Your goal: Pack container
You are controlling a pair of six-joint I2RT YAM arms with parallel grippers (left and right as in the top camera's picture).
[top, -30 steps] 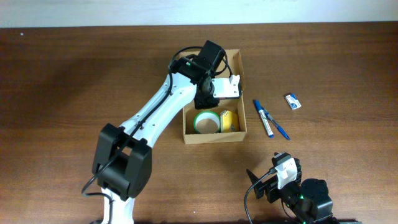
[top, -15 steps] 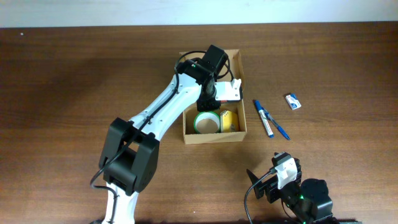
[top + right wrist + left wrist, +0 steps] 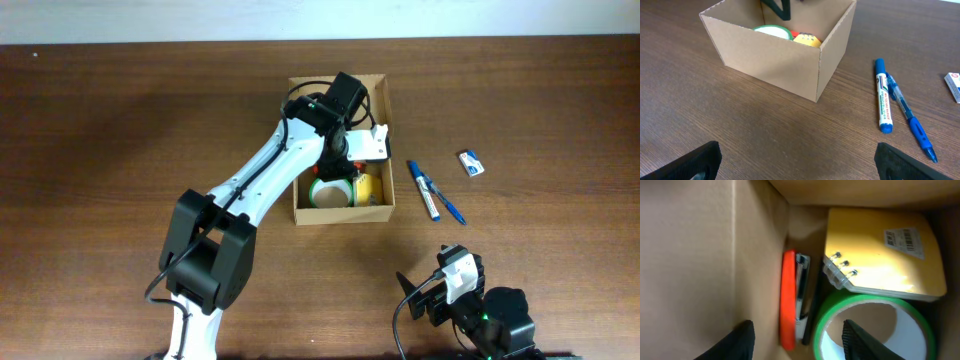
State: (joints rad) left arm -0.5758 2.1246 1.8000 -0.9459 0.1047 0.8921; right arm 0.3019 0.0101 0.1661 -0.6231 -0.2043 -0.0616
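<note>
The container (image 3: pixel 345 215) is an open brown cardboard box at the table's middle, also seen in the right wrist view (image 3: pixel 770 57). Inside lie a green tape roll (image 3: pixel 870 325), a yellow spiral notepad (image 3: pixel 890 255), a red flat item (image 3: pixel 788 300) and a black pen (image 3: pixel 812 307). My left gripper (image 3: pixel 336 165) reaches down into the box; it is open and empty, with its fingers (image 3: pixel 797 335) spread over the red item and the tape roll's edge. My right gripper (image 3: pixel 800 160) is open and empty above bare table near the front edge (image 3: pixel 425 295).
A blue-capped marker (image 3: pixel 422 190) and a blue pen (image 3: pixel 448 205) lie side by side right of the box. A small white and blue eraser (image 3: pixel 471 163) lies further right. They also show in the right wrist view: marker (image 3: pixel 883 97), pen (image 3: pixel 910 120), eraser (image 3: pixel 954 86).
My left gripper has reached further into the box, and the box has shifted slightly toward the far side. The right arm has not moved.
</note>
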